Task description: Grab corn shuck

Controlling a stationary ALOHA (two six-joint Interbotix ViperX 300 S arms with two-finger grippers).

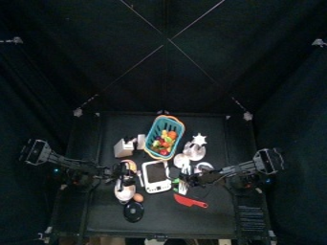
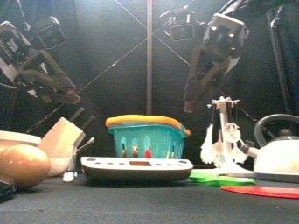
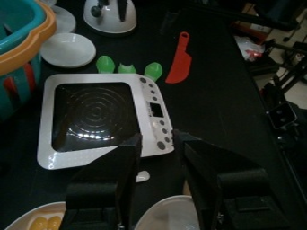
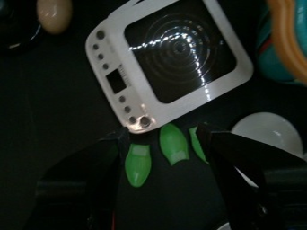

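The corn shuck (image 4: 139,163) is a small cluster of leaf-green pieces lying flat on the black table beside a corner of the white rectangular device (image 4: 168,58). My right gripper (image 4: 168,175) hovers right over it, open wide, with the green leaves between its two jaws and nothing held. The front view shows the shuck (image 2: 218,176) low at the right, and the right gripper (image 2: 205,87) hanging well above the table. My left gripper (image 3: 159,166) is open and empty at the device's (image 3: 102,121) other side, and the shuck (image 3: 153,68) lies beyond the device.
A teal basket (image 2: 147,140) with an orange rim stands behind the device. A red knife (image 3: 180,58) lies near the shuck. A white kettle (image 2: 281,150) and a utensil stand (image 2: 225,131) are at the right. At the left sits a brown egg (image 2: 21,164).
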